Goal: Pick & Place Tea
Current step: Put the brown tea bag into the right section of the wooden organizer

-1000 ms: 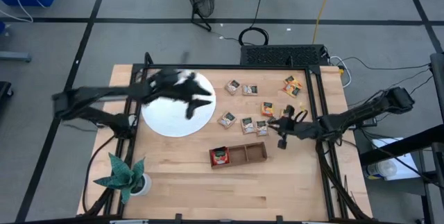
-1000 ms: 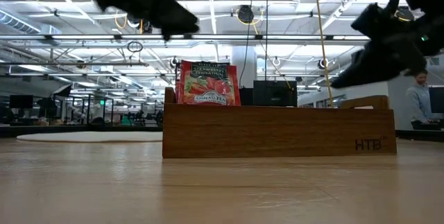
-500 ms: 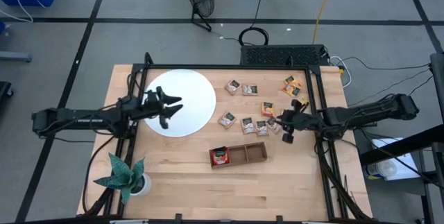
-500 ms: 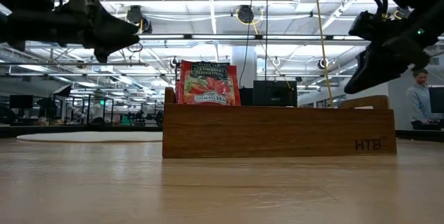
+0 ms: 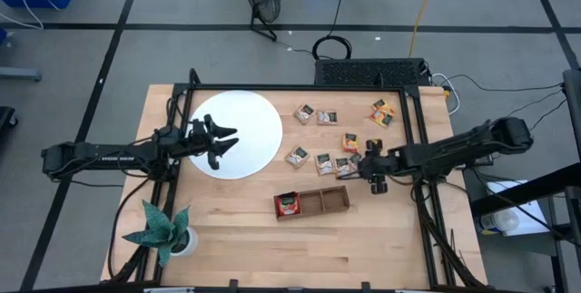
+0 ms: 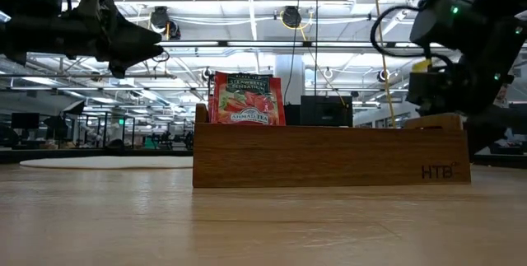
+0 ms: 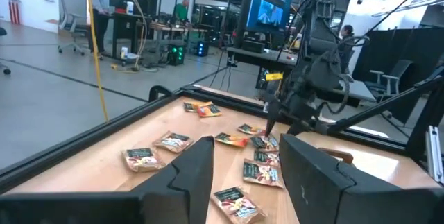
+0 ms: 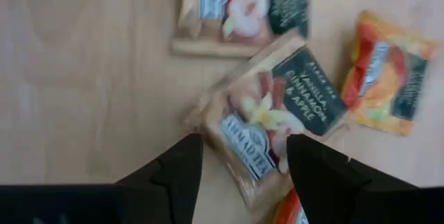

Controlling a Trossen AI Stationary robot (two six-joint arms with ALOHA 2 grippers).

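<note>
Several tea sachets (image 5: 323, 161) lie flat on the wooden table right of the white disc (image 5: 245, 116). One red sachet (image 6: 245, 100) stands upright in the left compartment of the brown tray (image 5: 313, 202). My right gripper (image 5: 370, 170) points steeply down, open, at the right end of the sachet cluster. In its wrist view the right gripper (image 8: 243, 175) has its fingers on either side of a vanilla-cinnamon sachet (image 8: 274, 123), just above it; I see no touch. My left gripper (image 5: 218, 139) hangs level and open over the disc's middle, holding nothing; in its wrist view the left gripper (image 7: 246, 175) looks across at the sachets.
A green paper plant (image 5: 163, 229) stands at the near left corner. An orange sachet (image 8: 385, 71) and another brown one (image 8: 243, 9) lie close around the right gripper. Black frame rails (image 5: 413, 121) run along the table's sides. A person (image 7: 100, 2) stands in the room beyond.
My left gripper has drawn back over the disc toward the table's left edge, sunk and levelled out, then kept still. My right gripper has tipped steeply downward and sunk toward the sachets near the tray's far right.
</note>
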